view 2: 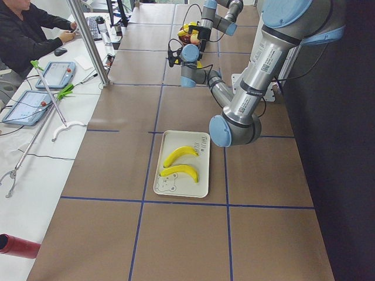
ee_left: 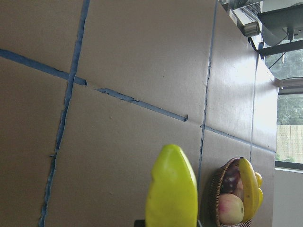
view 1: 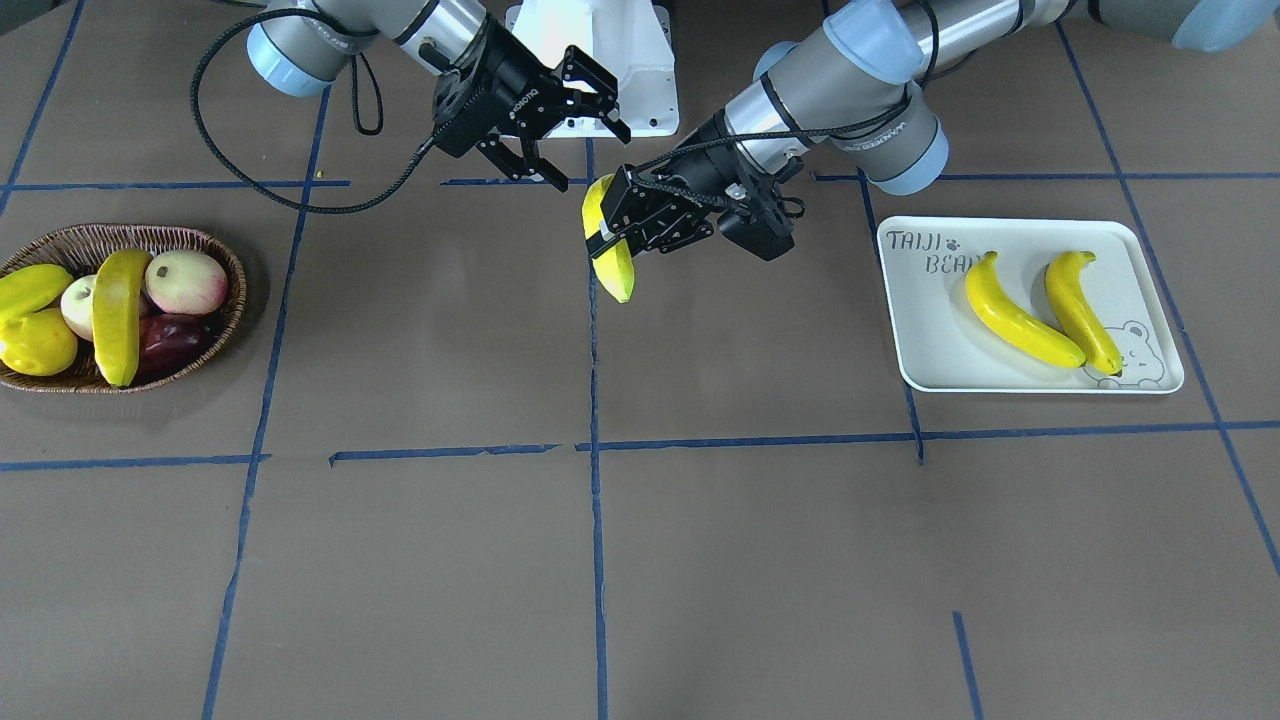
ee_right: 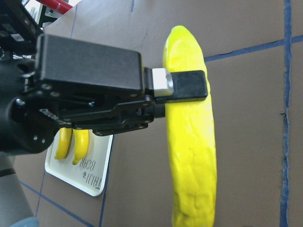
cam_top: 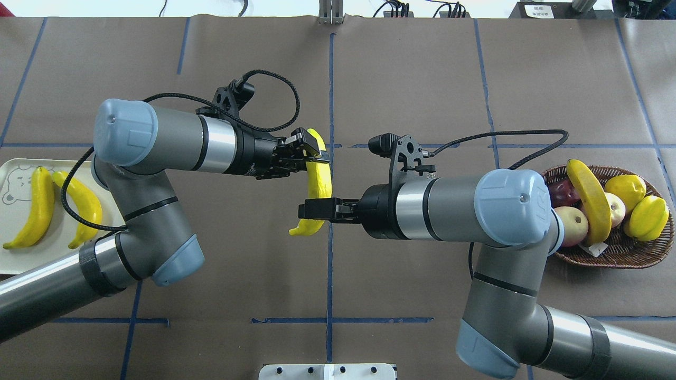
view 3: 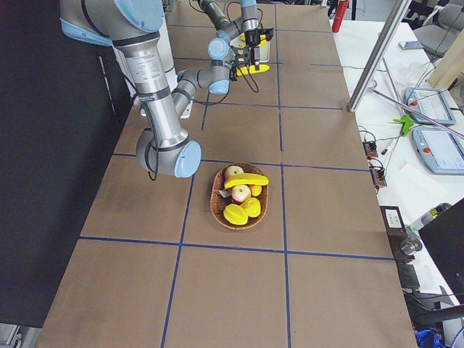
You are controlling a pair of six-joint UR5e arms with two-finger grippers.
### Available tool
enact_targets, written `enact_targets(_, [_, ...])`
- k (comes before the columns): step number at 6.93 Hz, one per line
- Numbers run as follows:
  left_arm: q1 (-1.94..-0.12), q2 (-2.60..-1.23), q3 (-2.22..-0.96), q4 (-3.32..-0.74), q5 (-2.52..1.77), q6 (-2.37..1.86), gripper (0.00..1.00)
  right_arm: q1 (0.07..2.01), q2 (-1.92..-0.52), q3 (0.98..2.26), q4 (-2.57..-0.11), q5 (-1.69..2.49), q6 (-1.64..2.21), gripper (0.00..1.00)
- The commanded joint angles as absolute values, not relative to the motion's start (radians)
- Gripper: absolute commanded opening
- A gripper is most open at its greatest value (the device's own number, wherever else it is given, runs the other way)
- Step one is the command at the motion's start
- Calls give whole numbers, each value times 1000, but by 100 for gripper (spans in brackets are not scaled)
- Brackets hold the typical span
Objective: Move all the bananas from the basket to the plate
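Note:
My left gripper is shut on a long yellow banana and holds it in the air over the middle of the table; its finger pad presses the banana's side. My right gripper stands open just behind that banana, apart from it. Two bananas lie side by side on the off-white plate. One more banana lies across the fruit in the wicker basket. In the overhead view the held banana hangs between left gripper and right gripper.
The basket also holds two apples, a dark red fruit, a lemon and a yellow-green fruit. The white robot base is at the table's back edge. A seated person and tablets are beside the table.

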State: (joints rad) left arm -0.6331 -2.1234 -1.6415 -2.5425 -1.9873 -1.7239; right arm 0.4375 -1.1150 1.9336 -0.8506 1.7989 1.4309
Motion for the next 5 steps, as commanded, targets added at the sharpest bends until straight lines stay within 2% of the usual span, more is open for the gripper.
enact_targets(1, [-784,-2026,-1654,-2469,-2134,-1657,0,489,-1179,2058,-976,1825,1428,99])
enact_targets(3, [-899,-1824,-1705,-2448,-2189,-1501,0,626,-1280,2108,-1084,1914,1419,99])
enact_targets(5, [-910,-1618,-1743,-2444,-2180,-1415,0,860,-1363,2111,-1237,2134,1166,99])
